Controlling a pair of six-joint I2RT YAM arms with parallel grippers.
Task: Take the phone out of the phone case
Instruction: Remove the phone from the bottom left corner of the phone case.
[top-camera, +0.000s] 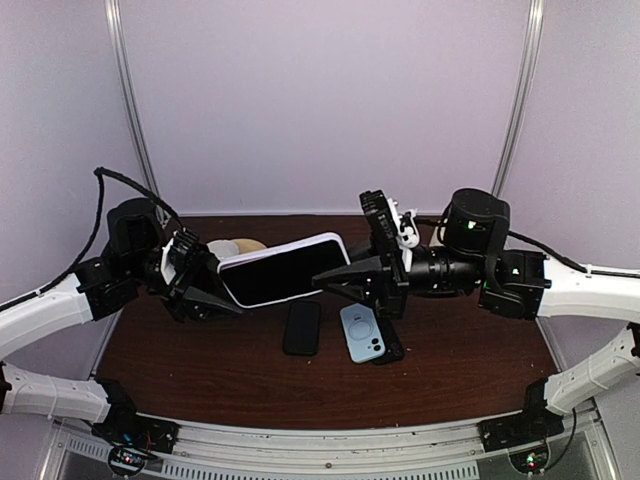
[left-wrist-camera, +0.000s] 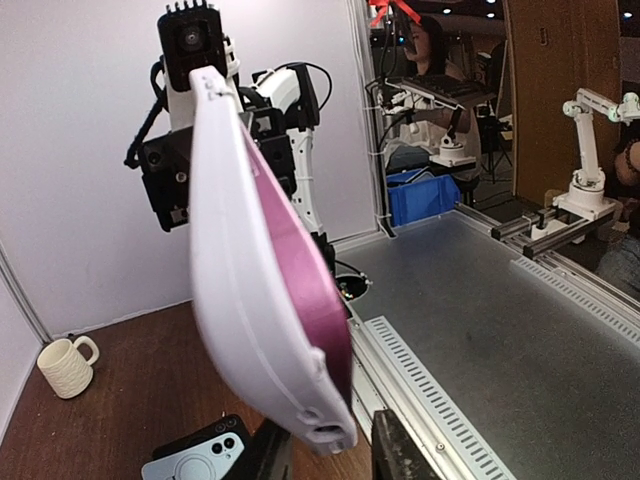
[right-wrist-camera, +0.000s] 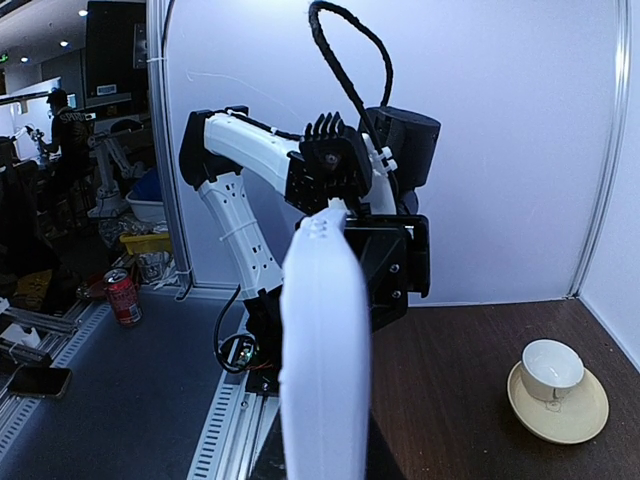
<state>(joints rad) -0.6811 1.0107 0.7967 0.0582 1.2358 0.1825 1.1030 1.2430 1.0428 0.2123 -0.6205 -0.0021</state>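
1. Dark brown table (top-camera: 200, 360) stands under white walls; the phone case (left-wrist-camera: 250, 280), white, is held in the air above it, with the phone (top-camera: 283, 270) seated inside, screen up.
2. Right gripper (top-camera: 338, 281) is clamped on the phone case's right end.
3. Left gripper (top-camera: 214, 287) straddles the phone case's left end; whether it pinches, I cannot tell.
4. Beneath the phone case lie 3 more: 2 black handsets (top-camera: 301, 327) and a pale blue handset (top-camera: 360, 333); behind the phone case sits a cup (right-wrist-camera: 552, 368) on a saucer (right-wrist-camera: 575, 420).
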